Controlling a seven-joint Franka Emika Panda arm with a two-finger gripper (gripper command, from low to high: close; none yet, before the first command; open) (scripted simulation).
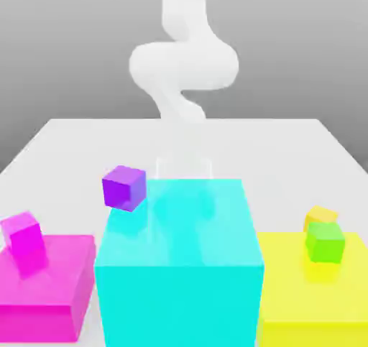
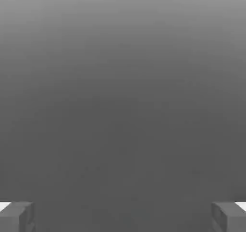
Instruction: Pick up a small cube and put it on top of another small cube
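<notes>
The pincer (image 2: 123, 217) stands wide open and empty. Left of it in the exterior view, the purple cube (image 1: 124, 188) sits tilted at the cyan block's (image 1: 180, 302) corner. Beyond stretches the white table (image 1: 287, 151) against a grey backdrop (image 1: 72, 44). Magenta (image 1: 23, 233), green (image 1: 325, 242) and orange (image 1: 320, 216) cubes flank the block.

White arm (image 1: 185, 65) — smooth, rounded, bulging segments.

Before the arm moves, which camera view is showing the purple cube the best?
The exterior view: there the purple cube appears whole, by the far left corner of the cyan block. The hand view gives no sight of it, just the open gripper against grey.
</notes>
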